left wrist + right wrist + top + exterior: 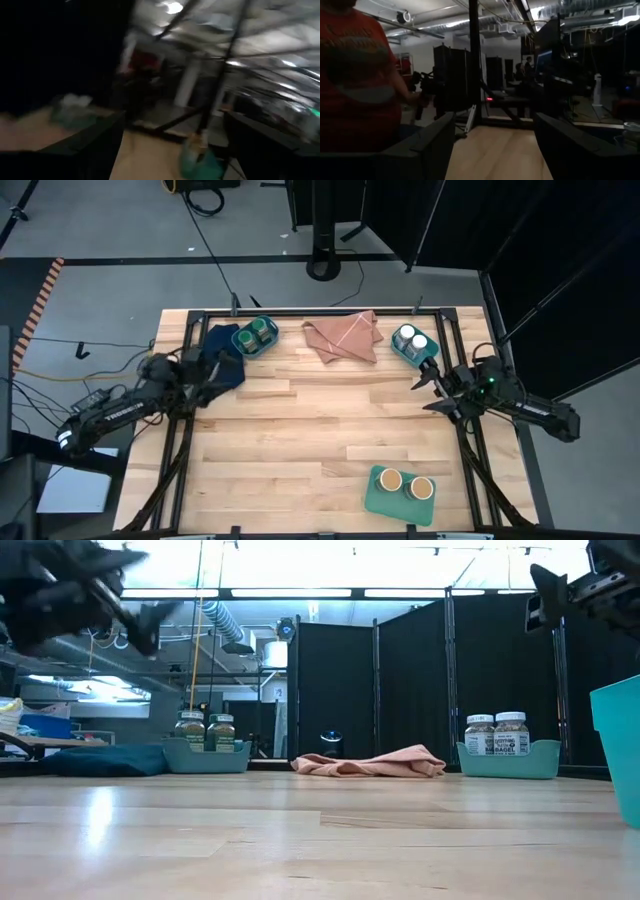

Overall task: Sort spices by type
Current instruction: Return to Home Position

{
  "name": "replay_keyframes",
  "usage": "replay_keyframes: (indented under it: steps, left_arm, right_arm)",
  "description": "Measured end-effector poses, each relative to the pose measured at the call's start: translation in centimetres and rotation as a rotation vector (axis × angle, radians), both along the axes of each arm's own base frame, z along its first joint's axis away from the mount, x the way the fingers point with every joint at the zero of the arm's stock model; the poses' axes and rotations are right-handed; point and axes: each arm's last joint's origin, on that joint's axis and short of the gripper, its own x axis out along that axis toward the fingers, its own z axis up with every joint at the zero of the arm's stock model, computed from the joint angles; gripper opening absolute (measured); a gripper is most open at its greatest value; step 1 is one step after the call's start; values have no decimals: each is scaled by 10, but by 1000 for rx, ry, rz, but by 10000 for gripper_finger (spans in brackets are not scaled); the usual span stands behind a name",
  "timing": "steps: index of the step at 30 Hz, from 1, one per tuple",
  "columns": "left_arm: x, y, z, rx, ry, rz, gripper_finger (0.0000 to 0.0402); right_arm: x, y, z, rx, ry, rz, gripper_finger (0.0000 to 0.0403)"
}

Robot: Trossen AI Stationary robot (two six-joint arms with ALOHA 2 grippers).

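Tan-topped jars [389, 479] in tray [372, 502], near right; green-lidded pair [264, 331] binned far left, far-right of left gripper [172, 120]; white-lidded pair [407, 335] binned far right, just far-left of right gripper [428, 393]; both grippers spread wide, holding nothing; probably only homing remaining

The right gripper [495, 119] holds its two dark fingers [432, 142] wide apart. Between them a strip of pale wooden table [495, 155] runs away toward the room. Close to the table is a person [360, 75] in a red shirt, one forearm stretched toward a black upright post [474, 60]. Farther back are dark partitions [452, 75], ceiling pipes [420, 27] and a small red light [490, 99].
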Motion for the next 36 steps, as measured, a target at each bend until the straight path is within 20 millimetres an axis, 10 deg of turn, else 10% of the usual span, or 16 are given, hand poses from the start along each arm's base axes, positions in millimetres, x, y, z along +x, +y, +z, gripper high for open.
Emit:
replay_keyframes:
  steps: [12, 30, 36]
  left_arm:
    - [-53, -41, 42, 220, -341, -485, 346]
    - [-15, 18, -3, -258, -95, 571, 346]
    - [-14, 13, 1, -103, -65, 488, 346]
  right_arm:
    - [0, 1, 0, 24, 20, 38, 274]
    - [-1, 2, -1, 0, 22, 81, 274]
    - [-1, 2, 0, 16, 24, 90, 275]
